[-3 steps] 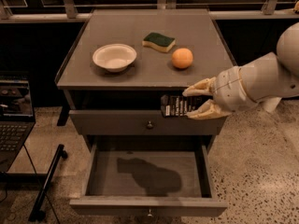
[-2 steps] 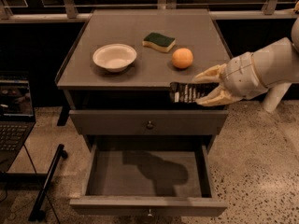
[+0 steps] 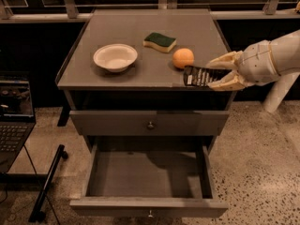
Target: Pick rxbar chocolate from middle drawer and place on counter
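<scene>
The rxbar chocolate (image 3: 197, 76), a flat black bar with white print, is held in my gripper (image 3: 212, 75) at the counter's front right edge, about level with its top. The gripper's pale fingers (image 3: 224, 60) are shut on the bar's right end, and the arm reaches in from the right. The counter (image 3: 140, 74) is the grey cabinet's flat top. The middle drawer (image 3: 149, 207) is pulled open below, and its grey inside shows nothing in it. The drawer above it (image 3: 150, 123) is shut.
On the counter are a white bowl (image 3: 115, 56), a green-and-yellow sponge (image 3: 160, 41) and an orange (image 3: 183, 58) just behind the bar. A laptop (image 3: 13, 121) stands at the left. A black stand leg (image 3: 47, 184) lies on the speckled floor.
My gripper has risen with the bar from in front of the upper drawer to the level of the counter's front right edge, and shifted slightly right.
</scene>
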Motion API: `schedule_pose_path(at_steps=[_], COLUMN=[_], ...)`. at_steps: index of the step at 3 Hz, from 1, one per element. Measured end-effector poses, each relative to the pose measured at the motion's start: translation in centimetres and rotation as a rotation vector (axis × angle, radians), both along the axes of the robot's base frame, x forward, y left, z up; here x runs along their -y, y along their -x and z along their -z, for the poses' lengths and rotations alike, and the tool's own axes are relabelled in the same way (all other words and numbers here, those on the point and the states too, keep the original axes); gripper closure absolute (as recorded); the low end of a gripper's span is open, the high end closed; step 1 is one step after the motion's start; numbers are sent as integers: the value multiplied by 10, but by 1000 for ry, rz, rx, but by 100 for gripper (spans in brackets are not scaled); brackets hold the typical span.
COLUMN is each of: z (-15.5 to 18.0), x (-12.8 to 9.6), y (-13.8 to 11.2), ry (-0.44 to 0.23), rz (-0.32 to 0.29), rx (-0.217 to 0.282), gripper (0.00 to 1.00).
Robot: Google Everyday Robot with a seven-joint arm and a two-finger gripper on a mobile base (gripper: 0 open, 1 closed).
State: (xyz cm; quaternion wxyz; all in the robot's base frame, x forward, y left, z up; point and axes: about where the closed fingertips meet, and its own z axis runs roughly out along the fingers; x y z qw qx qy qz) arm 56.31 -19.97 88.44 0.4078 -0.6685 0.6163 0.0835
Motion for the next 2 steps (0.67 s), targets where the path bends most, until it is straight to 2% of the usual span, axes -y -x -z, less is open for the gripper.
schedule_pose_path(at_steps=[2], z=[0], x=[24], y=[-41], ry=[-82], rz=[112], rx=[35], gripper=[100])
